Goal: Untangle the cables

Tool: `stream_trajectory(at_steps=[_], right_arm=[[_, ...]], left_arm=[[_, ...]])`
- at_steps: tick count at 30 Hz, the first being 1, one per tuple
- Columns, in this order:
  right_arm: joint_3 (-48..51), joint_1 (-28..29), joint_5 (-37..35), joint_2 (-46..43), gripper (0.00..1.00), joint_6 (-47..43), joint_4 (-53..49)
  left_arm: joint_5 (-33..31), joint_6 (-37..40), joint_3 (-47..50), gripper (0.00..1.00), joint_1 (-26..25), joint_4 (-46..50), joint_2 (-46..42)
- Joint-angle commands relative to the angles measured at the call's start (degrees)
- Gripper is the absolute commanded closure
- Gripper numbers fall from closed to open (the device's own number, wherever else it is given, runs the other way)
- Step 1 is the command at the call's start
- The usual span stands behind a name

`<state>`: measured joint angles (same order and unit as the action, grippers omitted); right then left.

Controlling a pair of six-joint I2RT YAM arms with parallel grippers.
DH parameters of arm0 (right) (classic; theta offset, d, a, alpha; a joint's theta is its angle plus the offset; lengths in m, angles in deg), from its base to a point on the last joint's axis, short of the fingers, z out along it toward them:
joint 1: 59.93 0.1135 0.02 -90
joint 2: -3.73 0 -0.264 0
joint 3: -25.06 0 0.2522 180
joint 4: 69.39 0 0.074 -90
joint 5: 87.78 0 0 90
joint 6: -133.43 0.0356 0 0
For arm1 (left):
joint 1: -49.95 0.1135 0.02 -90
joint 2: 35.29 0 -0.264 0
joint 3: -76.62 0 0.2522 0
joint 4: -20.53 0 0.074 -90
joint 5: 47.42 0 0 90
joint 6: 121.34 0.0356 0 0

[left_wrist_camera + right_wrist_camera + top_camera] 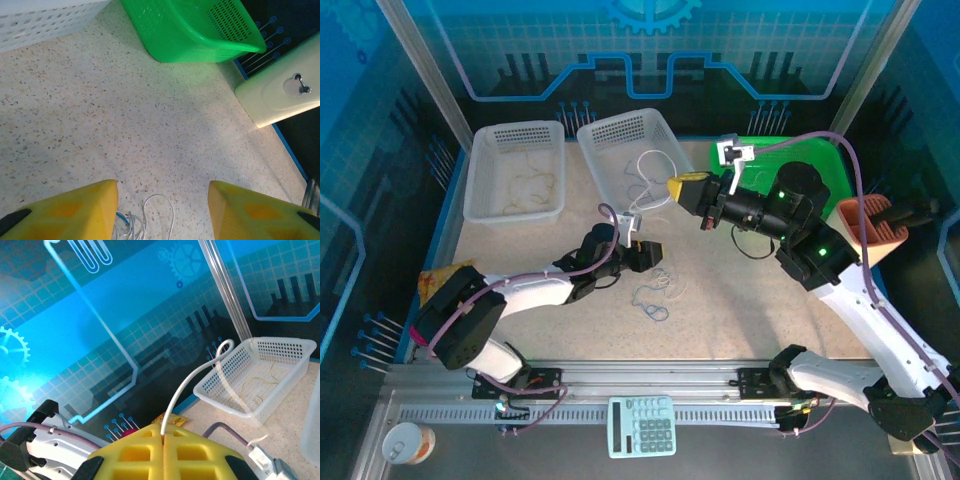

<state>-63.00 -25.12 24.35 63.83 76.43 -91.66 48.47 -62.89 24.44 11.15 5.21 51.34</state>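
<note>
Separation of one strand from the rest is judged to be the step in hand. The white cable is clamped between the closed pads of the right gripper. It rises from the seam between them and curls toward the upper right of the frame. In the top view it is held aloft near centre, over the lower right part of the middle basket. The other cables lie in a loose knot on the table, below centre. The left gripper is set just above that knot with its fingers apart. Strands are seen at the bottom edge beside the left finger, and nothing is pinched. Next, the white cable is probably to be released into a basket. A single strand must then be isolated from the knot before the left fingers are closed.
</note>
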Motion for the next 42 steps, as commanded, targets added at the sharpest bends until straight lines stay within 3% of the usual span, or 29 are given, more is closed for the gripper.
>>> stream_trajectory(at_steps=[1,10,16,21,24,31,39,40,42], right_arm=[[-2.12,-0.59,-0.7,0.3,1.0,-1.27,0.23],[-6.03,-4.32,-14.22,1.65,1.0,-8.03,-7.88],[-8.45,-14.08,-23.42,5.49,1.0,-7.77,-11.1],[-10.34,-24.47,-24.86,12.14,1.0,-3.99,-10.77],[-12.33,-27.86,-25.98,17.0,1.0,-3.55,-10.95],[-18.45,-32.44,-29.19,29.59,1.0,-3.4,-13.36],[-26.01,-33.36,-34.51,43.67,1.0,-5.08,-18.7],[-27.15,-33.44,-34.63,45.42,0.97,-5.34,-19.91],[-29.21,-33.49,-34.44,48.22,0.76,-6.15,-22.14]], left_arm=[[1.14,-0.27,1.22,0.5,-0.47,-2.2,-0.46],[0.41,0.07,2.88,0.43,-0.48,0.87,-6.75],[-1.67,0.19,4.35,0.33,-0.45,3.94,-13.51],[-3.53,0.17,4.88,0.23,-0.41,7.1,-19.06],[-4.11,-0.03,4.93,0.2,-0.45,8.34,-21.79],[-4.31,-1.06,4.14,0.14,-0.46,10.33,-25.63],[-4.28,-1.72,3.52,0.11,-0.46,11.76,-28.39],[-4.31,-1.67,3.52,0.11,-0.47,11.94,-28.76],[-4.27,-1.65,3.52,0.11,-0.41,12.3,-29.3]])
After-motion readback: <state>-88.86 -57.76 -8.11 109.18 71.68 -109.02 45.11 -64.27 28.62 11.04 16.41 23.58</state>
